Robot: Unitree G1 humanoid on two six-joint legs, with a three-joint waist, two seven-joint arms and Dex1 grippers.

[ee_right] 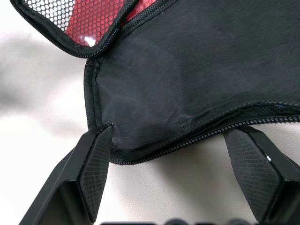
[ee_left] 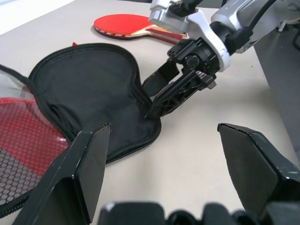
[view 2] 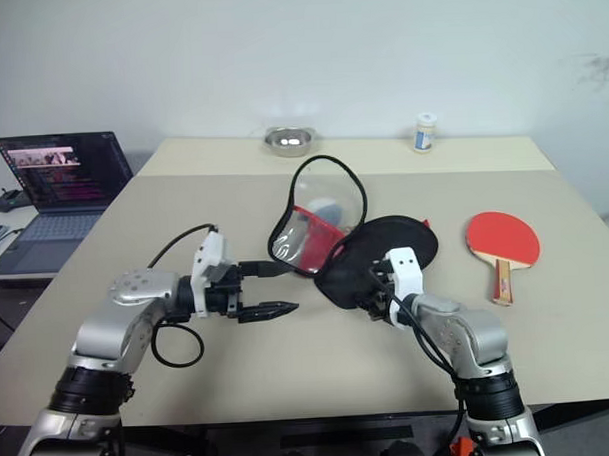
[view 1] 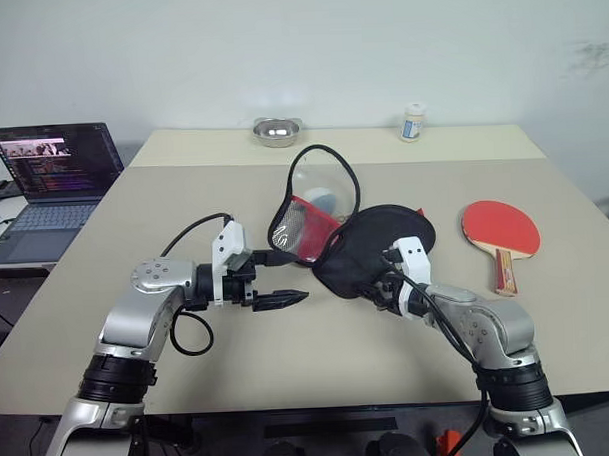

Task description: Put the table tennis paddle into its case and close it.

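The case lies unzipped mid-table. Its black half (view 1: 380,240) lies flat and its red mesh half (view 1: 302,226) stands up at the left, with the black-edged rim looping above it. The table tennis paddle (view 1: 500,228) lies red face up to the right of the case, its handle toward me. My right gripper (ee_right: 171,130) is open at the near narrow end of the black half, and the zipped edge lies between its fingers (ee_right: 96,159). My left gripper (view 1: 291,278) is open, points right, and hovers just left of the case with nothing in it.
A metal bowl (view 1: 277,132) and a small white bottle (view 1: 413,122) stand at the table's far edge. An open laptop (view 1: 58,177) sits on a side desk at the left. Bare tabletop (view 1: 319,348) stretches between the case and the near edge.
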